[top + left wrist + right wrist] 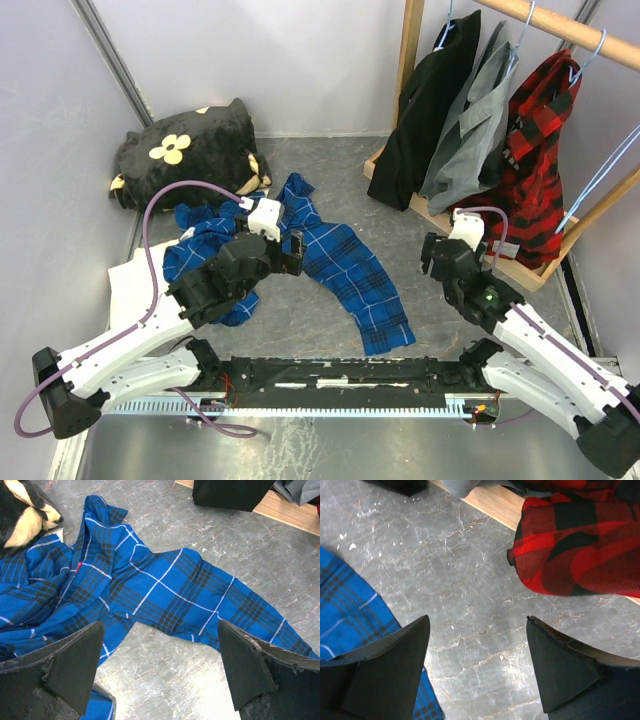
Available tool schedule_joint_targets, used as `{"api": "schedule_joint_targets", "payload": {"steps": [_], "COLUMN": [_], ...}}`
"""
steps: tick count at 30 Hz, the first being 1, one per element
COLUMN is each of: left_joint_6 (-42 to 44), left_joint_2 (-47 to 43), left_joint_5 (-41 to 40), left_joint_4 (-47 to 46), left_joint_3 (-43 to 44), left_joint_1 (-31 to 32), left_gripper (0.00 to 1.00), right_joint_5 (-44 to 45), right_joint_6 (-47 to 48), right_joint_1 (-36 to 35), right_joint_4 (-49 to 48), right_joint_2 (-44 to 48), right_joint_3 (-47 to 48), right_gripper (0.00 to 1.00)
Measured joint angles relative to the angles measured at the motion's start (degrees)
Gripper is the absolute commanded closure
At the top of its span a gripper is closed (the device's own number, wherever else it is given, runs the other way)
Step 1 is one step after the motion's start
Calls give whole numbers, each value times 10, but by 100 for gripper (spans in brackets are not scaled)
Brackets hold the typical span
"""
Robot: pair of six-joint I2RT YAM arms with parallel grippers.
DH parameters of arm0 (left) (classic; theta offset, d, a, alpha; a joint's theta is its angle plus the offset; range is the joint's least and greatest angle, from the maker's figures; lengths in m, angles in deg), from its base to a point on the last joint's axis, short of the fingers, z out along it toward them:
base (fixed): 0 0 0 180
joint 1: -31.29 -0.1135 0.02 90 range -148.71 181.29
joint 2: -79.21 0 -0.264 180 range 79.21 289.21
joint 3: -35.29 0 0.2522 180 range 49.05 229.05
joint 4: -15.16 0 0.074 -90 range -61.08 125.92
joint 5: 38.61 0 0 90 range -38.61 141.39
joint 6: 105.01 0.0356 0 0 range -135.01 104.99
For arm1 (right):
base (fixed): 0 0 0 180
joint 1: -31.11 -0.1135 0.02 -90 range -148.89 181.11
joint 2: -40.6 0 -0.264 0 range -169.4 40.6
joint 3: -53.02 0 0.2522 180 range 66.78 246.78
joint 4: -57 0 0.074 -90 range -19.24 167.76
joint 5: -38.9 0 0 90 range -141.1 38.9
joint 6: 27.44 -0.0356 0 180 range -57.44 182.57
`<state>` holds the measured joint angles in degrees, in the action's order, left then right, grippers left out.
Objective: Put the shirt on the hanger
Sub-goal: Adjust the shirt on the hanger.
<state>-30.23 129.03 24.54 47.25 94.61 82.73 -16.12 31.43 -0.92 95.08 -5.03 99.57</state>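
My left gripper [160, 665] and right gripper [477, 665] gape empty; the shirt [580, 545] looks soft and floppy, probably best pinched at a loose fold.

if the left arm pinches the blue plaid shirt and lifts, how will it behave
Probably floppy: the blue plaid shirt lies crumpled with a sleeve flat on the table, so it would likely sag from one pinch. It looks thin and light, so a push would probably bunch it, not slide it whole.
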Motion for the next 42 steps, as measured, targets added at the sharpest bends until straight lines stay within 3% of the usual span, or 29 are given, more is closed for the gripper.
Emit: {"api": "schedule_joint_targets", "payload": {"steps": [5, 11, 22, 24, 26, 31, 42], "left_joint_6": [0, 0, 0, 0, 0, 0, 0], "left_joint_2": [0, 0, -4, -5, -5, -5, -2], "left_joint_5": [0, 0, -1, -1, -1, -1, 1], "left_joint_4": [0, 0, 0, 0, 0, 0, 0], "left_joint_3": [0, 0, 0, 0, 0, 0, 0], "left_joint_1": [0, 0, 0, 0, 0, 0, 0], "left_gripper": [0, 0, 0, 0, 0, 0, 0], "right_joint_5": [77, 168, 284, 282, 247, 140, 26], "right_joint_6": [1, 45, 99, 95, 94, 107, 167], "right_joint_1": [-97, -193, -208, -188, -126, 7, 92], "right_joint_4": [75, 123, 274, 311, 327, 331, 239], "right_joint_2": [21, -19, -156, -181, -199, -222, -252], "right_joint_3": [35, 169, 516, 569, 598, 594, 538], "right_gripper": [13, 9, 5, 5, 5, 5, 14]}}
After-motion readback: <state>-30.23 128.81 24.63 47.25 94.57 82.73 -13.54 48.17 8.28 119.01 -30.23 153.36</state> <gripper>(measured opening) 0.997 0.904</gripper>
